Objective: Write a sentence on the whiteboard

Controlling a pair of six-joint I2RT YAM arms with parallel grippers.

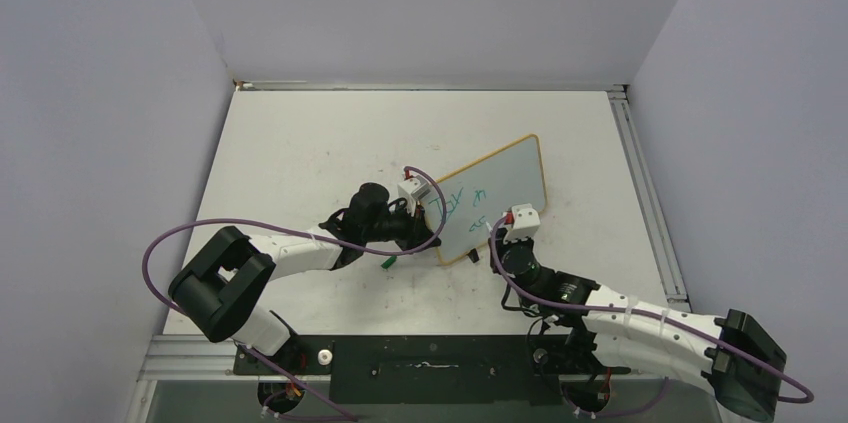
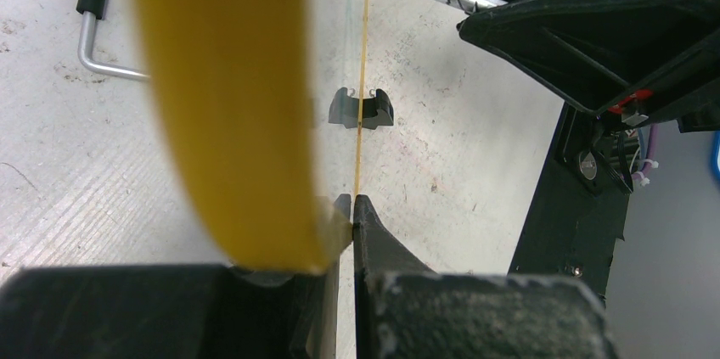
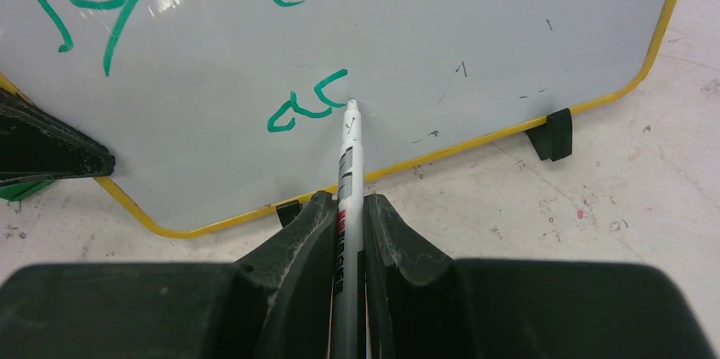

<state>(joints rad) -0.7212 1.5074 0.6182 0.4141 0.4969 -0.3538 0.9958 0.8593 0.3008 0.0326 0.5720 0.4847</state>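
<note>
We see the small rectangular whiteboard [image 1: 500, 178], white with a thin yellow-orange rim, standing on edge at the centre of the overhead frame on the scuffed off-white worktop [image 1: 300, 143]. Our left tool [image 1: 427, 234] is clamped on the board's lower-left edge. In the left wrist view its two black fingers [image 2: 382, 249] pinch together on the thin rim, and a small black plastic foot [image 2: 361, 109] clips the same edge farther up the frame.

Our right tool [image 3: 348, 223] is closed around a slim white-barrelled marker [image 3: 349, 151]. The marker's tip touches the board face in the middle of the right wrist frame. The teal-green handwritten sentence [image 3: 304, 106] is unfinished. Larger strokes run along the top left of that frame, and right at the marker tip sit two small letters that read roughly "ac".

A second black foot [image 3: 552, 133] sits under the board's lower-right rim. A bent metal rod with a black sleeve [image 2: 92, 2] lies on the worktop at the upper left of the left wrist frame.
</note>
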